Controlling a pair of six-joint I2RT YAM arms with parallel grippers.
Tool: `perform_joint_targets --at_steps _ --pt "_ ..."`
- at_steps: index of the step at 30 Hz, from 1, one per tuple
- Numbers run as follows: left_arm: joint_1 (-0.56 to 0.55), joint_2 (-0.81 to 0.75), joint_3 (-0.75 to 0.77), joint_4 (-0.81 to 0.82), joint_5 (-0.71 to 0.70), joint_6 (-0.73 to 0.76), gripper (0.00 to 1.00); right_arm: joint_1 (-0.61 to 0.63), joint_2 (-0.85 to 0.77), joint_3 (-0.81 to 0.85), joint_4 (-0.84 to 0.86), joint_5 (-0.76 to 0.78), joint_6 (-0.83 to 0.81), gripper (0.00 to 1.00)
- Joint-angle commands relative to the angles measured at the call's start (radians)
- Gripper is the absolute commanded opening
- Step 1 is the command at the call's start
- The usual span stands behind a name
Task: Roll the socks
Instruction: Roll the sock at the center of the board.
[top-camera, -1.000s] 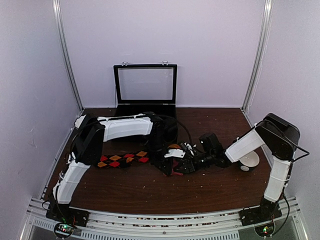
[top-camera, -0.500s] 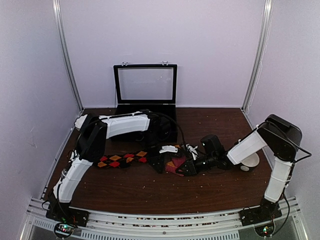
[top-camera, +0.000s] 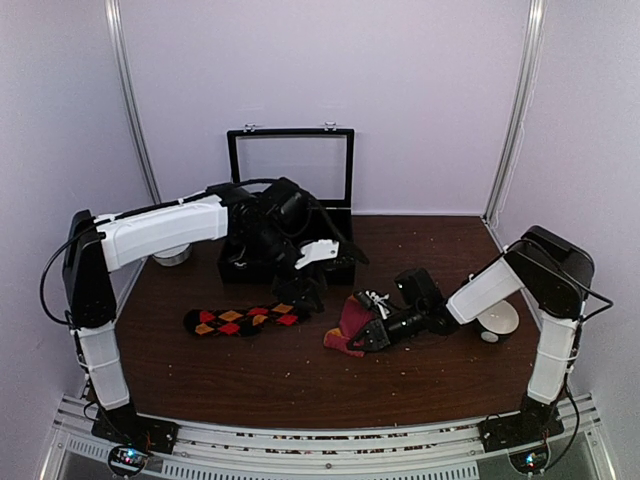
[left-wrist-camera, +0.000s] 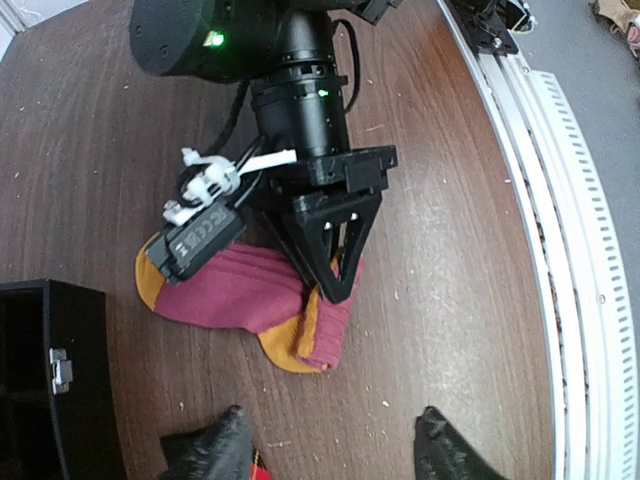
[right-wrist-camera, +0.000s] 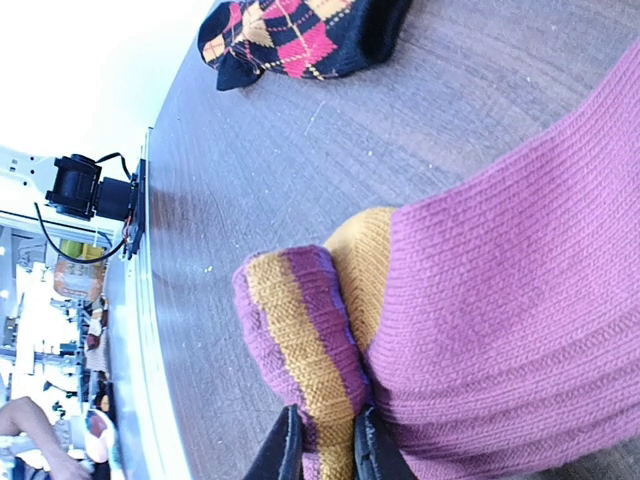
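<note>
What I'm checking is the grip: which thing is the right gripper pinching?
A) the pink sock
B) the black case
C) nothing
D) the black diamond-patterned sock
A: the right wrist view shows the right gripper closed on the striped edge of the pink sock, while the black diamond-patterned sock lies apart.

The top view looks down from above and behind the arm bases (top-camera: 130, 432), taking in the whole table (top-camera: 300, 385). The left wrist view looks down from high up; the pink sock (left-wrist-camera: 235, 295) lies beyond the left fingers (left-wrist-camera: 205, 455). The right wrist view sits very close, the sock filling the frame past the right fingers (right-wrist-camera: 285, 452). All three share it.
</note>
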Motion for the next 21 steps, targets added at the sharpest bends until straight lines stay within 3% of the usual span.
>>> perform_joint_targets --at_steps 1,6,12,21 --pt "-0.005 0.087 -0.041 0.083 0.046 0.051 0.52 -0.004 0.101 -0.008 -0.345 0.121 0.0 0.19" --pt "-0.02 0.184 -0.025 0.1 0.059 0.101 0.42 -0.01 0.121 0.007 -0.383 0.163 0.002 0.2" --pt "-0.039 0.201 -0.068 0.206 0.012 0.131 0.45 -0.021 0.161 0.018 -0.369 0.148 0.018 0.21" --pt "-0.068 0.289 0.005 0.171 -0.029 0.117 0.48 -0.024 0.164 0.028 -0.371 0.135 0.007 0.21"
